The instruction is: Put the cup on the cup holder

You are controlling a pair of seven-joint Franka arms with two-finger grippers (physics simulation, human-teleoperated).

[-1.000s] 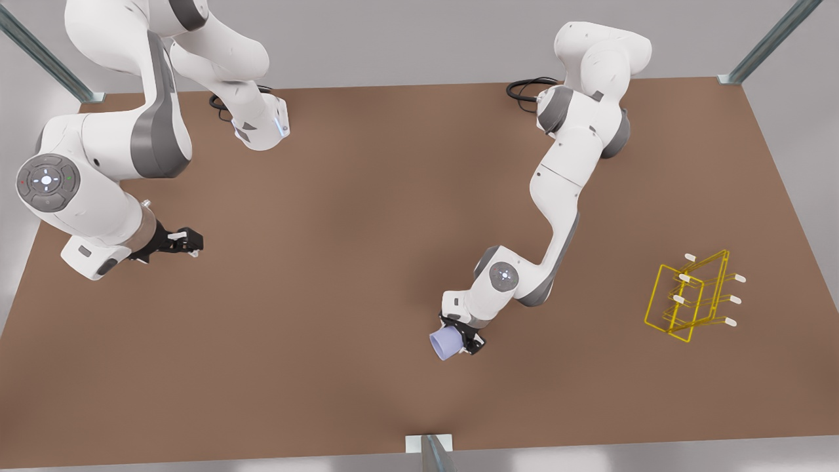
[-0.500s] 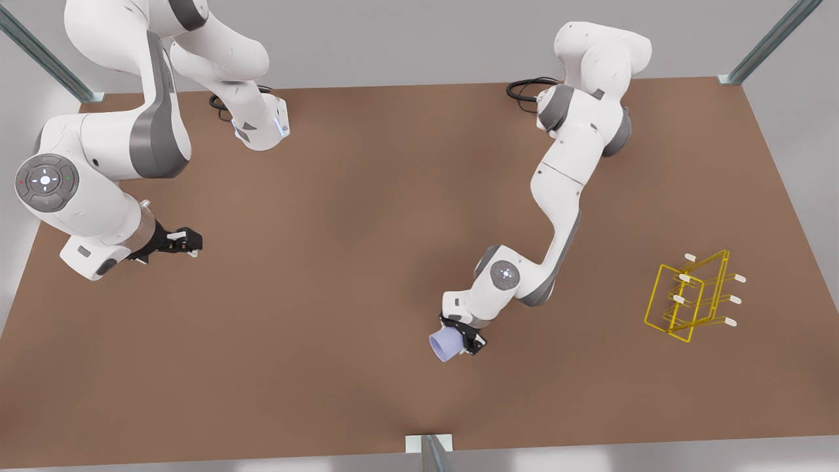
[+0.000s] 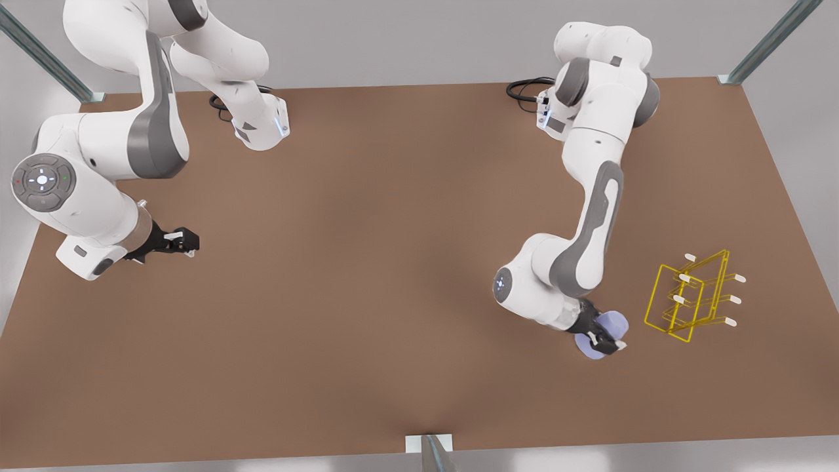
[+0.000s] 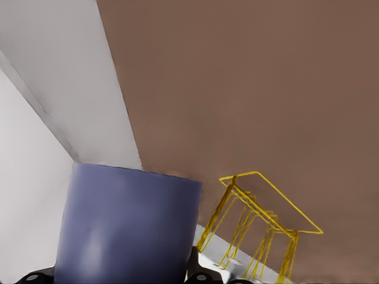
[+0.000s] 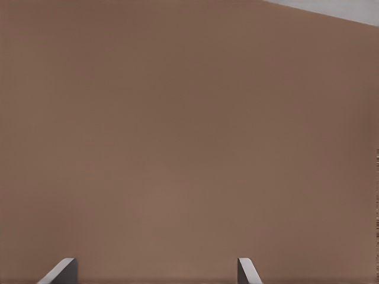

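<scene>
The left hand [image 3: 606,339] sits in the lower right of the front view, closed around the pale lavender-blue cup [image 3: 615,322], which lies tilted between its fingers above the brown desk [image 3: 367,262]. In the left wrist view the cup [image 4: 127,225] fills the lower left of the frame, its wall running between the dark finger bases at the bottom edge, and the yellow wire cup holder [image 4: 260,228] stands just past it toward the lower right. In the front view the cup holder [image 3: 695,295] rests on the desk at the right side, its white-tipped prongs sticking out to both the left and the right, and the cup is near its left-hand frame but apart from it. The right hand [image 3: 187,242] waits at the left side of the front view, held above the desk and well apart from both cup and holder. In the right wrist view its two pale fingertips [image 5: 62,271] stand wide apart at the bottom edge with only bare desk [image 5: 189,136] between them, so it is open and holds nothing.
</scene>
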